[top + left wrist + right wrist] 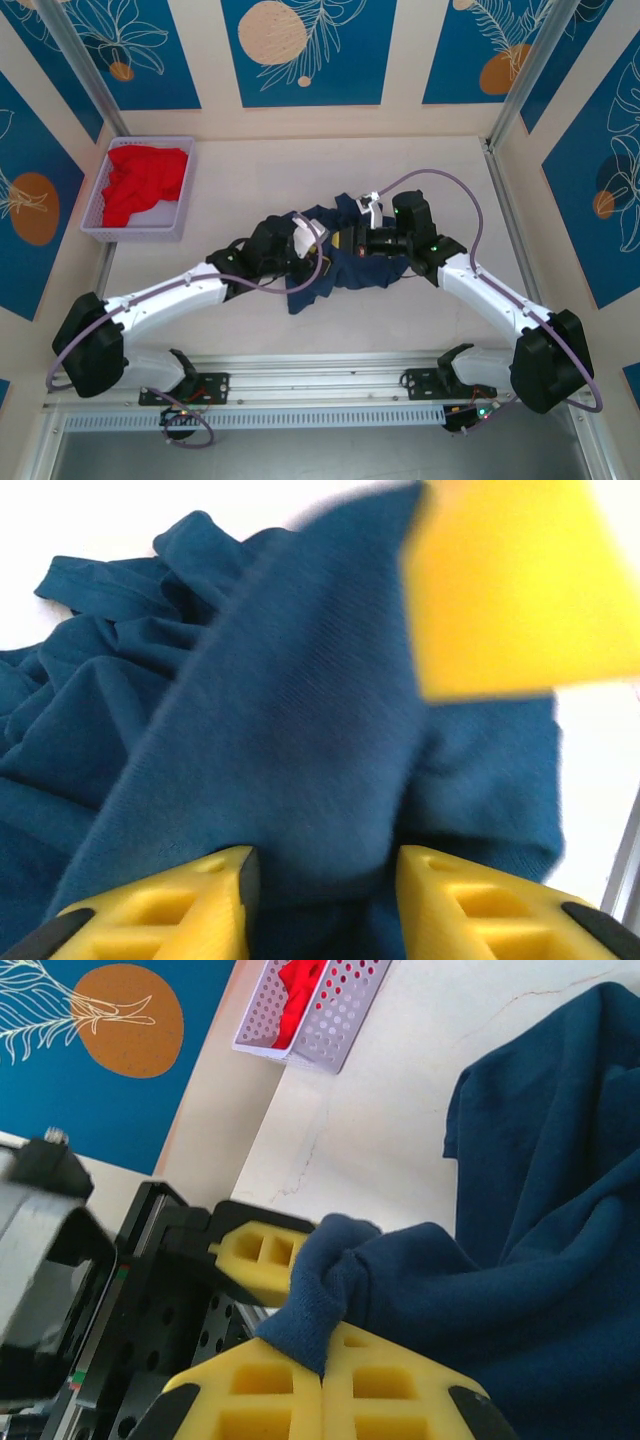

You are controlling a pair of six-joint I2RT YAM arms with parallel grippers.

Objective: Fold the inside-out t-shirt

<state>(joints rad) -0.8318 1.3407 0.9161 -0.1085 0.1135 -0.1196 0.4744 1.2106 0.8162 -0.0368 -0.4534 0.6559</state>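
Note:
The inside-out t-shirt (pixel 335 265) is a navy heap in the middle of the table, bunched up between my two grippers. A thick fold of the t-shirt (pixel 290 740) fills the gap of my left gripper (pixel 325 865) and runs taut up and away from it. My right gripper (pixel 322 1368) is shut on a small bunched edge of the t-shirt (pixel 340 1280). The two grippers are close together, left gripper (pixel 300 245) and right gripper (pixel 365 240). A blurred yellow finger (pixel 510 590) of the right one looms in the left wrist view. No print or label shows.
A lilac perforated basket (pixel 105 225) with a red garment (pixel 145 180) stands at the back left, and the basket (pixel 345 1025) shows again in the right wrist view. Bare white table (pixel 250 175) lies around the shirt. A metal rail (pixel 320 370) runs along the near edge.

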